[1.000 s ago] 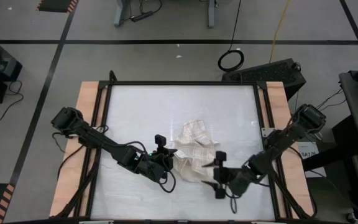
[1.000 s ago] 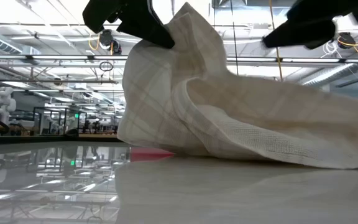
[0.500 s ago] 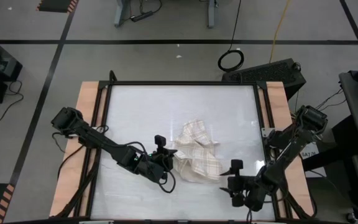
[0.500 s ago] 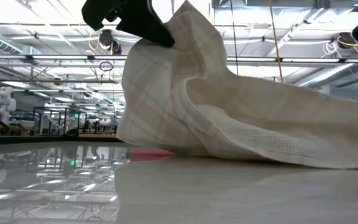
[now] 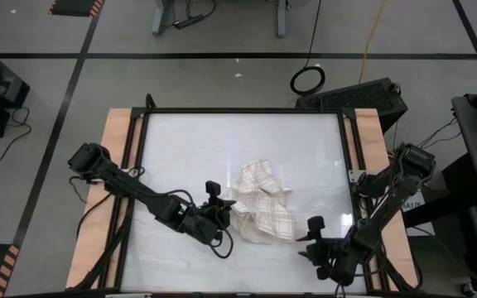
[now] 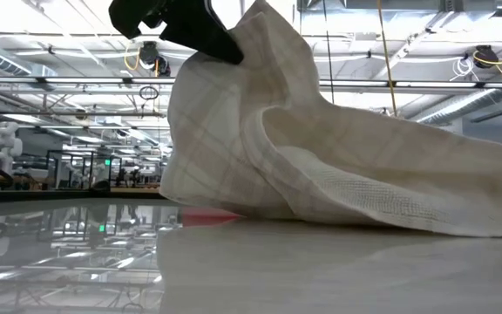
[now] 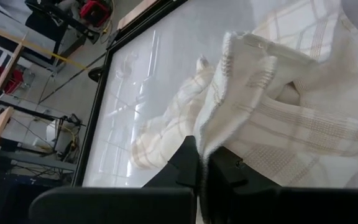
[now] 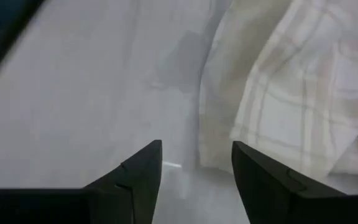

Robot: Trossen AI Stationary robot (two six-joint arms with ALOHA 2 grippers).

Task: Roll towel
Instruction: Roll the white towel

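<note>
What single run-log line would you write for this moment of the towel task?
task: roll towel | towel: crumpled, unrolled, mid-table | left hand: shut on towel edge, lifting it | right hand: open, apart from towel, near table's front right

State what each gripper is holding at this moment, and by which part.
The left gripper is shut on the towel, pinching a raised edge fold on its left side. The right gripper is open beside the towel, holding nothing.
</note>
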